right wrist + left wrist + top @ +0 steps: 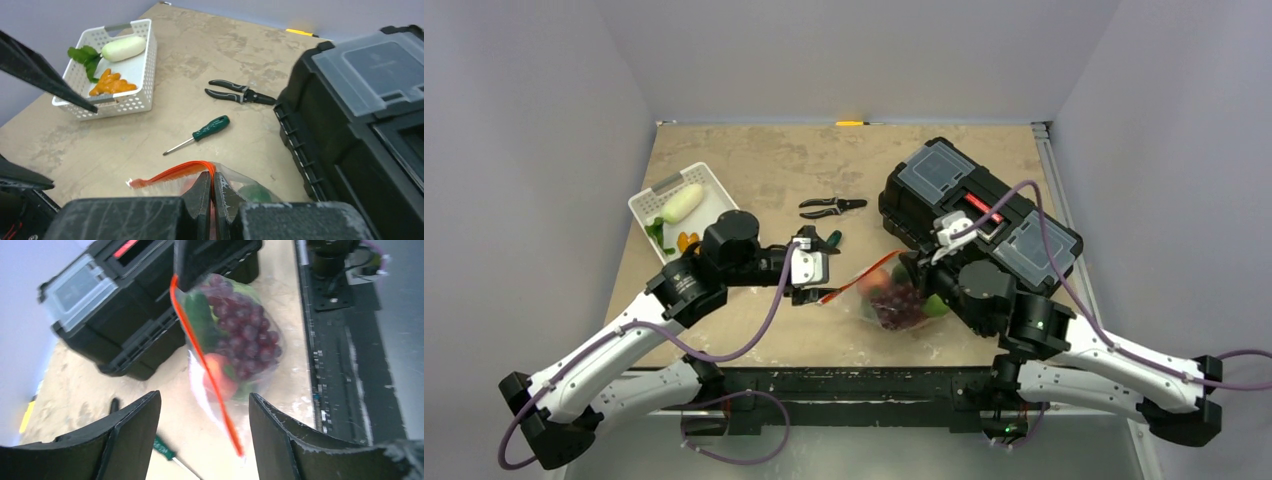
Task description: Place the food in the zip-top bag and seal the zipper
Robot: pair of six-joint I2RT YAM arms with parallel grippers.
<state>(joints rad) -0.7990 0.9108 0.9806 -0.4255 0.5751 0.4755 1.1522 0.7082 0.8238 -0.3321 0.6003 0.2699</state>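
The clear zip-top bag (894, 297) hangs from my right gripper in front of the toolbox and holds the purple grape bunch (245, 335), the pink-red peach (220, 376) and green pieces. Its orange-red zipper (200, 352) runs from my right gripper towards my left. My right gripper (212, 182) is shut on the zipper's near end (175, 172). My left gripper (205, 440) is open, and the zipper's free end hangs between its fingers without touching them. The orange carrot (111, 83) with green leaves and a pale cucumber (123, 48) lie in the white basket (142, 102).
A black toolbox (979, 205) stands at the back right, close behind the bag. Black-handled pliers (832, 207) and a green-handled screwdriver (200, 134) lie on the table between basket and toolbox. The basket (649, 195) sits at the back left.
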